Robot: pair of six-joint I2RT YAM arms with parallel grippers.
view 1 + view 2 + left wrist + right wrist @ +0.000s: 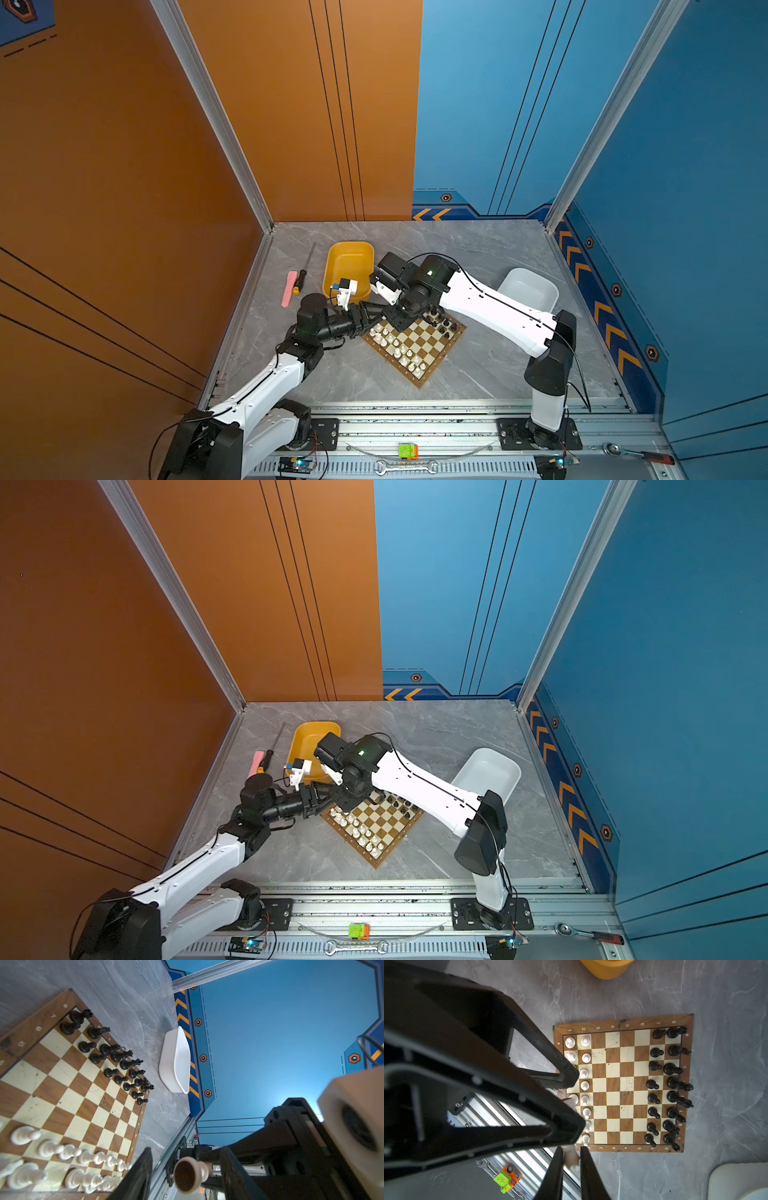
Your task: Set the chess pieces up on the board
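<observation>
Loosely flanking board (424, 345) — yellow tray (334, 266), white tray (528, 289).

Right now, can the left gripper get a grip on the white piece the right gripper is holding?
Probably yes. The white piece, pinched in the right gripper, sits between the open fingers of the left gripper, with a gap on each side and nothing else between them.

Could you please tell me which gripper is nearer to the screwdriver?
Left. The left gripper hovers at the corner of the chessboard facing the screwdriver; the right gripper, holding a white piece, hangs just beyond it over the chessboard, farther away.
</observation>
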